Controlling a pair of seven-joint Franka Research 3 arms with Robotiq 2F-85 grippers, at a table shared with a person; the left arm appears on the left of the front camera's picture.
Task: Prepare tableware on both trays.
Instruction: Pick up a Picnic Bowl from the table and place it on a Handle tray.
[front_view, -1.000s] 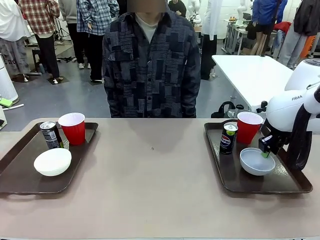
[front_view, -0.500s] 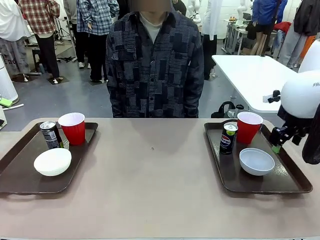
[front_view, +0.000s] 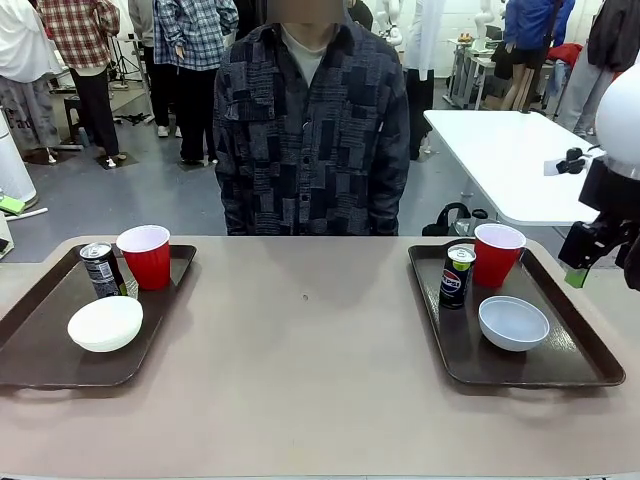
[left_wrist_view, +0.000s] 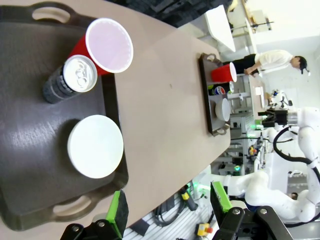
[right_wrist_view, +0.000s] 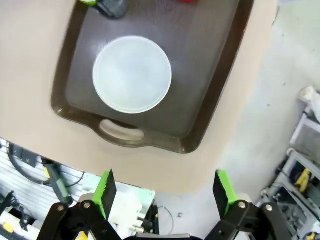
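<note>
On the left tray (front_view: 40, 352) stand a dark can (front_view: 101, 270), a red cup (front_view: 146, 256) and a cream-white bowl (front_view: 105, 323). The right tray (front_view: 565, 362) holds a can (front_view: 457, 276), a red cup (front_view: 497, 254) and a pale grey bowl (front_view: 514, 322). My right gripper (front_view: 580, 268) hangs open and empty above the tray's right rim. Its wrist view looks down on the bowl (right_wrist_view: 132, 74) in the tray (right_wrist_view: 205, 95), between open fingers (right_wrist_view: 106, 192). My left gripper (left_wrist_view: 169, 212) is open and empty, raised off to the side of the left tray (left_wrist_view: 30, 150) with its cup (left_wrist_view: 107, 46), can (left_wrist_view: 70, 80) and bowl (left_wrist_view: 95, 146).
A person in a dark patterned shirt (front_view: 310, 130) stands at the table's far edge, hands out of sight. Bare tabletop (front_view: 305, 340) stretches between the two trays. A white table (front_view: 510, 150) stands behind at the right.
My right gripper has risen from the grey bowl and moved up and to the right, off toward the picture's edge. The bowl stays on the tray. Nothing else moved.
</note>
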